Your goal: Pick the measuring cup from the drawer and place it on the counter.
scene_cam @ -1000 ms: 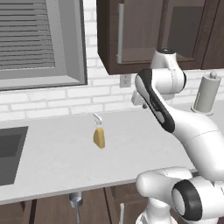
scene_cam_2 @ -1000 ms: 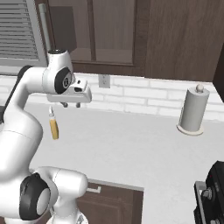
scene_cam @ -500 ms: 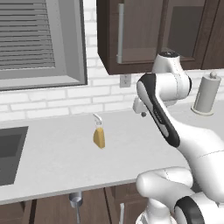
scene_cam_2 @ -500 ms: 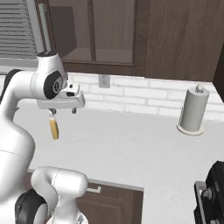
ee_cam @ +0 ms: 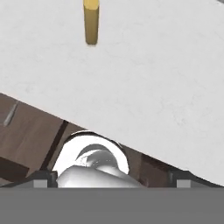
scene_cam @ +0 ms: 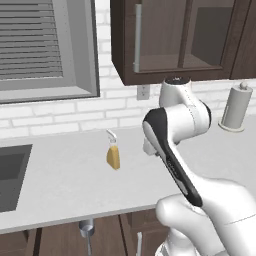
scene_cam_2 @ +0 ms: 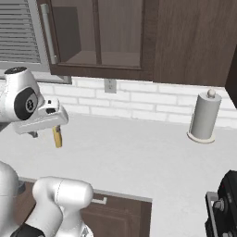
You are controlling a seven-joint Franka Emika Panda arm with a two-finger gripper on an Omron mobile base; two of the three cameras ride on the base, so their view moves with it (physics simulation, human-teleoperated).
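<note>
Swinging down and toward the bench's (scene_cam: 65, 185) front edge, the arm has turned. Its end effector (ee_cam: 112, 177) is wide open, holding nothing. Below that edge the measuring cup (scene_cam: 87, 229) sits in the drawer (ee_cam: 30, 131). Nothing is picked yet; grabbing and placing remain.

The arm (scene_cam: 170, 155) has folded back toward its base.
</note>
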